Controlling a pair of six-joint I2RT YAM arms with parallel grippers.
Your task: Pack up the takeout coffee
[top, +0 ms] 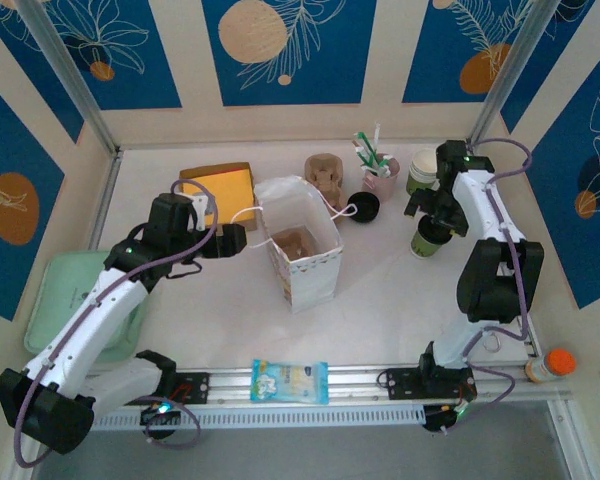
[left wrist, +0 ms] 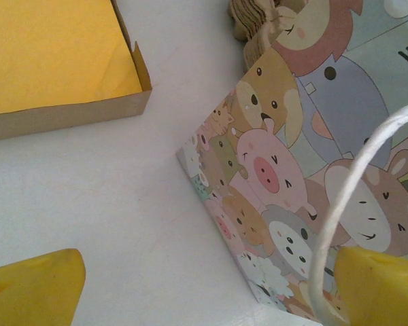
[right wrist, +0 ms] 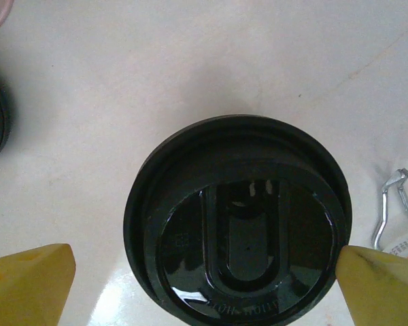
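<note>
the takeout coffee (top: 422, 170) is not packed yet. it stands at the back right, near the pink cup (top: 382, 182), well apart from the open paper bag (top: 315, 275). the left gripper (left wrist: 204, 285) is spread wide by the bag's white handle (left wrist: 367, 156), holding nothing. the right gripper (right wrist: 205, 284) is spread wide over a green cup with a black lid (right wrist: 238, 217), holding nothing. i think all 3 steps are left: grab, carry, drop in.
</note>
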